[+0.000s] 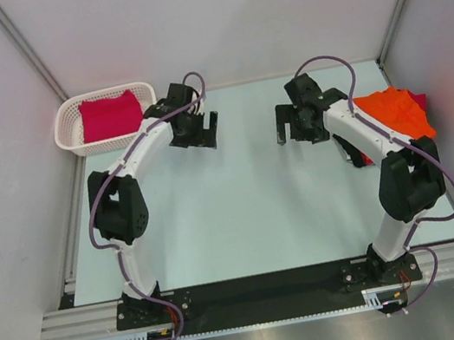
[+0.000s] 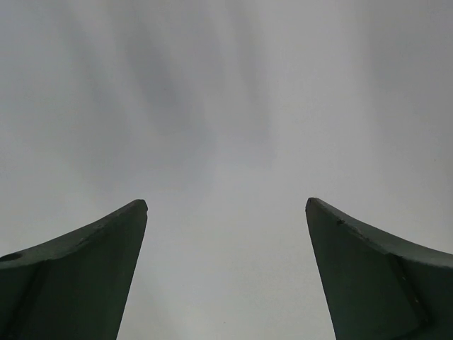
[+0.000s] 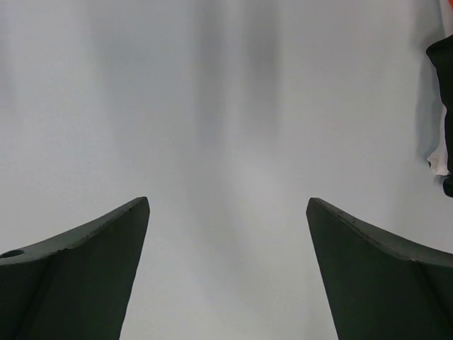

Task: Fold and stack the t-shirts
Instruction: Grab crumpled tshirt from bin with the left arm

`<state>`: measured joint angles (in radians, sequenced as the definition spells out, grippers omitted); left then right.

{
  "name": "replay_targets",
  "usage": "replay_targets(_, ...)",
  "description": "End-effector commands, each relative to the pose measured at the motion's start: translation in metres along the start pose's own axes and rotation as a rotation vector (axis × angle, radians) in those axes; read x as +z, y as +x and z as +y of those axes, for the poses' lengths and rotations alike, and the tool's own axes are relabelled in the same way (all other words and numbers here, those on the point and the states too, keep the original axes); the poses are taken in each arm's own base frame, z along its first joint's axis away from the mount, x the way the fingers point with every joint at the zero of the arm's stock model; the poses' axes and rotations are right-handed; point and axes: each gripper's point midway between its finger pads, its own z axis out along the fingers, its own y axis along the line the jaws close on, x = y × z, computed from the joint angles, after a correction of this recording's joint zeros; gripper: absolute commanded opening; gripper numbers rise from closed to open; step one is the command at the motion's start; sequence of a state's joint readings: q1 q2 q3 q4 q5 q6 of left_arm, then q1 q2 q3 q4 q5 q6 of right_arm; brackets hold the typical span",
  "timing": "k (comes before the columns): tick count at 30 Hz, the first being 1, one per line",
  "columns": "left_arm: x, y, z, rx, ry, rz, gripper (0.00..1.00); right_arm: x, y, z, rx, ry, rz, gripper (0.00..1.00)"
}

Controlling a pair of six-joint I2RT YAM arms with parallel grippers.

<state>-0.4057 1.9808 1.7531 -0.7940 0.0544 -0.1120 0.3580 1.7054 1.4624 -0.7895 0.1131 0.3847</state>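
Note:
A folded crimson t-shirt (image 1: 109, 116) lies in the white mesh basket (image 1: 70, 137) at the back left. A crumpled orange t-shirt (image 1: 393, 112) is heaped at the right edge of the table, with a bit of crimson cloth (image 1: 420, 101) showing behind it. My left gripper (image 1: 195, 132) hovers open over the table just right of the basket. Left of the orange heap, my right gripper (image 1: 292, 127) hangs open too. Both wrist views show bare table between spread fingers (image 2: 92, 262) (image 3: 92, 262), and nothing is held.
White walls close in the table on the left, back and right. The pale table top (image 1: 243, 211) stretches between the arms. A dark bit of cloth shows at the right edge of the right wrist view.

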Motion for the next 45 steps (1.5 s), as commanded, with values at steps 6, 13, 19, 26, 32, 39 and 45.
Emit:
replay_targets(6, -0.011, -0.009, 0.018, 0.023, -0.093, -0.037, 1.00, -0.009, -0.022, 0.014, -0.005, -0.039, -0.064, 1.00)
replay_targets(13, -0.014, -0.012, 0.041, 0.013, -0.228, -0.031, 1.00, -0.008, -0.026, 0.015, -0.009, -0.039, -0.065, 1.00)
replay_targets(19, -0.047, -0.072, 0.071, -0.059, -0.395, -0.176, 1.00, -0.006, -0.024, 0.020, -0.009, -0.055, -0.058, 1.00)
replay_targets(26, -0.084, -0.136, 0.106, -0.181, -0.448, -0.368, 0.99, -0.009, -0.022, 0.024, -0.009, -0.055, -0.062, 1.00)
replay_targets(32, -0.115, -0.143, 0.177, -0.373, -0.516, -0.502, 1.00, -0.012, -0.015, 0.021, -0.010, -0.052, -0.055, 1.00)
replay_targets(39, -0.094, -0.121, 0.269, -0.519, -0.464, -0.433, 1.00, -0.020, -0.019, 0.021, -0.041, -0.043, -0.049, 1.00)
replay_targets(45, -0.077, -0.108, 0.320, -0.632, -0.461, -0.422, 1.00, -0.024, -0.022, 0.020, -0.062, -0.031, -0.040, 1.00)
